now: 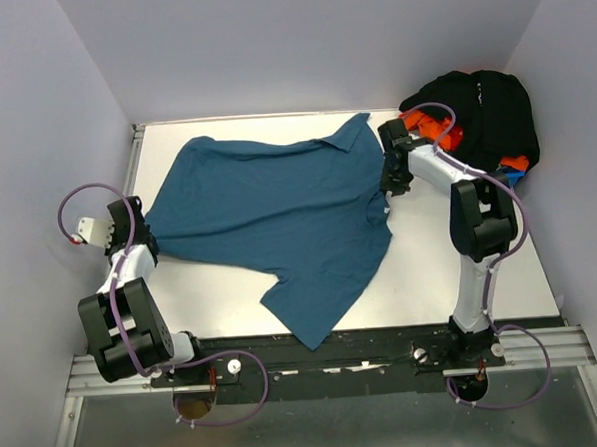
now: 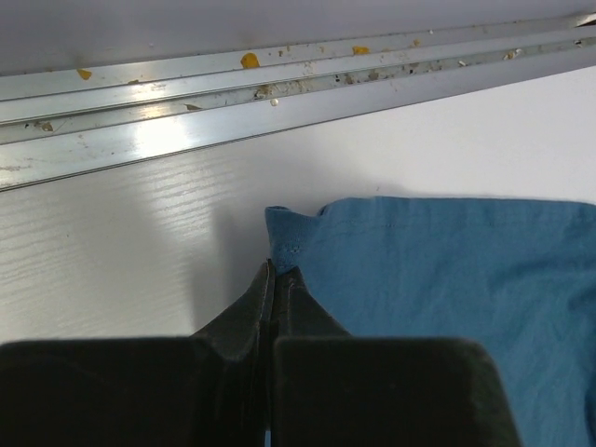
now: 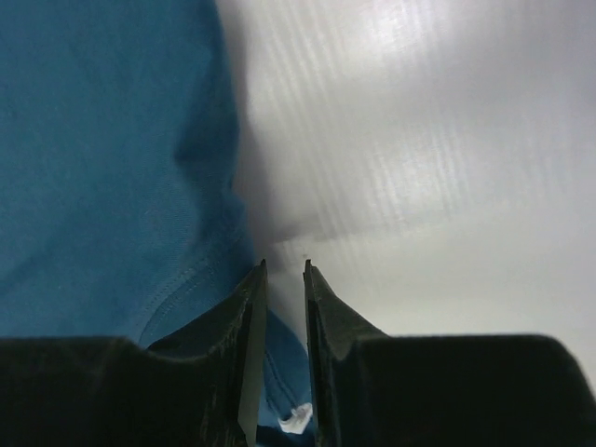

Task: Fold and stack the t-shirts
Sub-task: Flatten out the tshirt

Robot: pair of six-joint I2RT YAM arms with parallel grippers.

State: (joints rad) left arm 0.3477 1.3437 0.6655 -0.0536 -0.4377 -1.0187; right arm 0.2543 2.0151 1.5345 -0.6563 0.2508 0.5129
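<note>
Left gripper (image 2: 273, 277) has its jaws pressed together on a hemmed corner of the teal collared t-shirt (image 1: 278, 215), at the shirt's left edge. That shirt lies spread and rumpled across the white table (image 1: 461, 265). Right gripper (image 3: 282, 272) stands at the shirt's right edge near the collar, jaws a narrow slit apart, with bare table showing between the tips. Black and orange t-shirts (image 1: 478, 114) are heaped at the far right corner
</note>
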